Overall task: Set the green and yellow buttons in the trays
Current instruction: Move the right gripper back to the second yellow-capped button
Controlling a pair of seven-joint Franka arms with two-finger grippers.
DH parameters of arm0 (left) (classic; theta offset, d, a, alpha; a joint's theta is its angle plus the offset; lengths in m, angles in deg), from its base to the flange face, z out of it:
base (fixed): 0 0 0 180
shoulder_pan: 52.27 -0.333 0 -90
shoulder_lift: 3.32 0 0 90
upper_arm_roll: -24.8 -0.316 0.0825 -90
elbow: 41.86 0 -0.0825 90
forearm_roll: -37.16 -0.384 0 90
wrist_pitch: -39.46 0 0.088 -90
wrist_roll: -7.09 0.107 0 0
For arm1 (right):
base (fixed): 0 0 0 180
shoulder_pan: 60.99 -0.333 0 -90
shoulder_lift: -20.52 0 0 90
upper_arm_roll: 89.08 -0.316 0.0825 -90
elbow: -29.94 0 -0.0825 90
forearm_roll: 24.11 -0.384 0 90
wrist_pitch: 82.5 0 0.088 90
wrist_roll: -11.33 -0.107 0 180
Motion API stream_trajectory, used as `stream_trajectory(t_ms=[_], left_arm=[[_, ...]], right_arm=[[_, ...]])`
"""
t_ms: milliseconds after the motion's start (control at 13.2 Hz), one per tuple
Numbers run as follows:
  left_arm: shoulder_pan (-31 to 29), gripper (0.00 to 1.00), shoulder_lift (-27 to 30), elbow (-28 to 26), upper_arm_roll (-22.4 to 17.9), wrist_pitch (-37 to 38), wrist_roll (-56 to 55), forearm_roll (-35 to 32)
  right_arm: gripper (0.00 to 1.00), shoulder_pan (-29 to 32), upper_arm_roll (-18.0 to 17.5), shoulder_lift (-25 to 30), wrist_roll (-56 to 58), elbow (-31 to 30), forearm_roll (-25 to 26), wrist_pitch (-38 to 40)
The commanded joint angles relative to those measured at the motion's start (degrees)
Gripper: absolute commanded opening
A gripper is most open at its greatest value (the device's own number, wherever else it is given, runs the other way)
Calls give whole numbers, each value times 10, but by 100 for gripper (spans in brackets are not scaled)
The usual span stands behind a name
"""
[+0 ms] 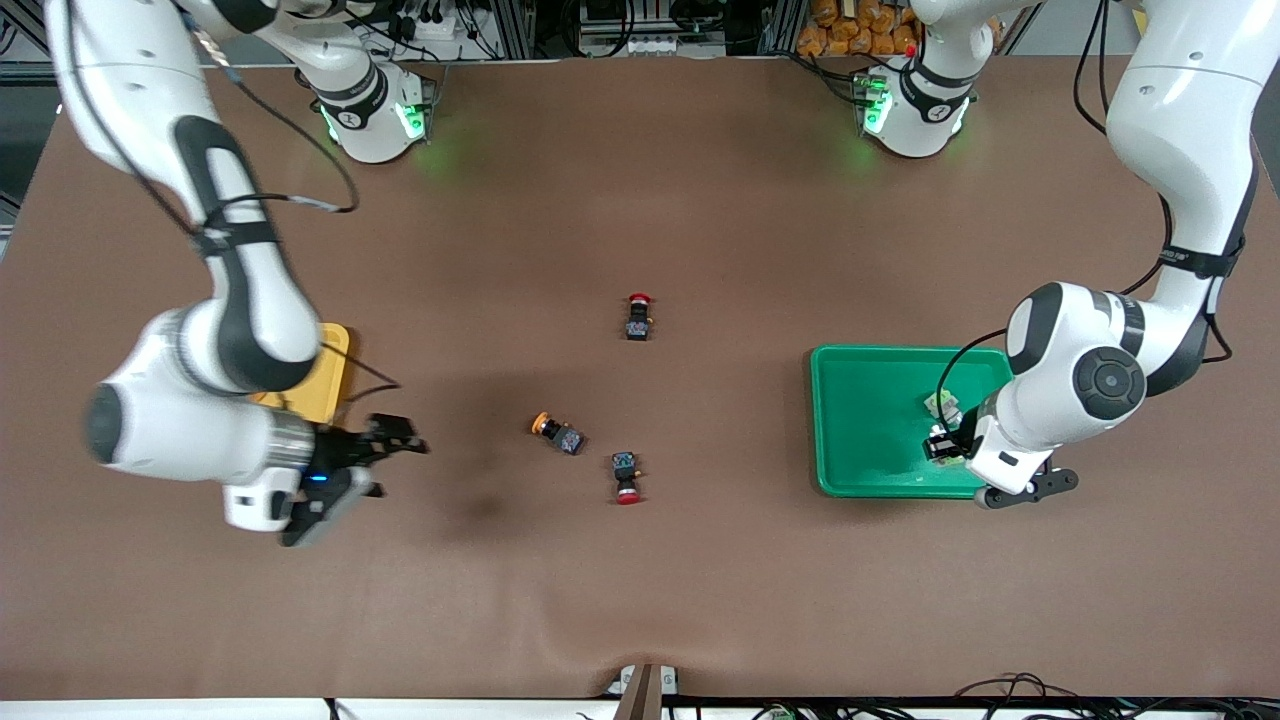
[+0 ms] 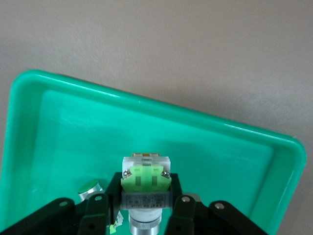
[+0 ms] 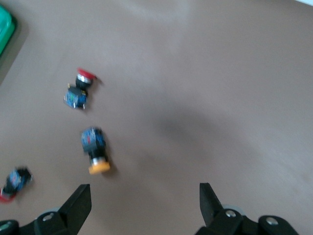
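Note:
My left gripper is above the green tray, shut on a pale-green button on a silver-grey body, as the left wrist view shows. A second green button lies in that tray beside it. One orange-yellow button on a black body lies on its side on the table's middle. My right gripper is open and empty over the table between that button and the yellow tray, which the right arm mostly hides. The right wrist view shows the open gripper and the yellow button.
Two red-capped black switches lie on the table: one farther from the front camera than the yellow button, one slightly nearer and beside it. Both show in the right wrist view.

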Motion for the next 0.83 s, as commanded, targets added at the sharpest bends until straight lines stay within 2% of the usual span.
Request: stream_trajectory(t_ms=[0, 152, 455, 759], left_arm=[[-3, 0, -9, -10, 4, -19, -9, -13], [-2, 0, -12, -10, 4, -21, -12, -13], [5, 0, -13, -18, 5, -21, -12, -14], [8, 0, -13, -27, 9, -20, -12, -14]], right_arm=[[100, -47, 6, -43, -32, 30, -7, -57], [100, -74, 6, -62, -33, 29, -7, -80], [100, -77, 6, -72, -42, 23, -20, -85], [100, -78, 6, -69, -26, -33, -25, -111]])
